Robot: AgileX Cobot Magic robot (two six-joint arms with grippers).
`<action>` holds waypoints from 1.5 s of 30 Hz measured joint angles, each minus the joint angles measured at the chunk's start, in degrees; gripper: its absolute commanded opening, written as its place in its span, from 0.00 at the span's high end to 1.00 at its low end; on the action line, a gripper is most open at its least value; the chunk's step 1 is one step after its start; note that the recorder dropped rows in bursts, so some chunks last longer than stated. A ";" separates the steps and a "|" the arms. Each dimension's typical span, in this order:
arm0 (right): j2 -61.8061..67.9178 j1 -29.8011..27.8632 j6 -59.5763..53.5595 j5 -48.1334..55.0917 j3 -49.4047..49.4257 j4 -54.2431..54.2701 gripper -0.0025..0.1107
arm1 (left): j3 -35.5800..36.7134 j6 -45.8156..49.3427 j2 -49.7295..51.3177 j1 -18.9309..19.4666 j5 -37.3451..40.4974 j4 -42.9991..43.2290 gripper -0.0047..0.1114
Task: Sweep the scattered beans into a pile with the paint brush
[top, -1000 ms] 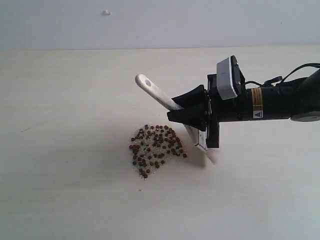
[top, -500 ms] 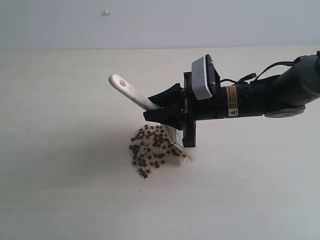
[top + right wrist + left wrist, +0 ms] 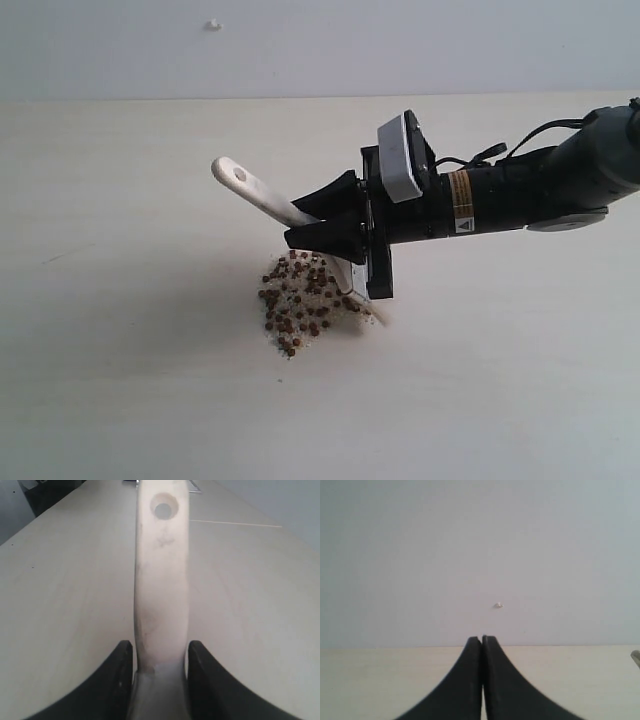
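The paint brush (image 3: 255, 190) is gripped by the right claw (image 3: 297, 222), whose jaws are set narrowly on either side of the wooden handle just above the metal ferrule (image 3: 159, 690). The handle is tilted up toward the left of the exterior view, and the bristle end is lowered at the right edge of the beans (image 3: 300, 305). The beans are seen as a loose cluster on the counter (image 3: 120, 400), mixed with pale crumbs, with a few strays at the lower and right margins. The left claw (image 3: 482, 640) is pressed fully shut on nothing and is absent from the exterior view. The bristles are largely hidden behind the right claw, so contact with the counter cannot be confirmed. If the brush is carried too high, beans would likely be passed over; if it is driven hard or fast, the round beans could be rolled out the far side and scattered. The handle might also be twisted in so narrow a grip under sideways load.
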 measured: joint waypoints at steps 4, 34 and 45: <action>0.00 0.00 0.11 0.00 0.00 -0.52 0.98 | 0.00 0.00 0.00 0.00 0.00 0.00 0.96; 5.77 -2.70 2.27 0.00 -2.32 -2.26 0.98 | 0.00 0.00 0.00 0.00 0.00 0.00 0.96; 6.96 2.48 2.89 0.00 -3.87 2.90 0.98 | 0.00 0.00 0.00 0.00 0.00 0.00 0.96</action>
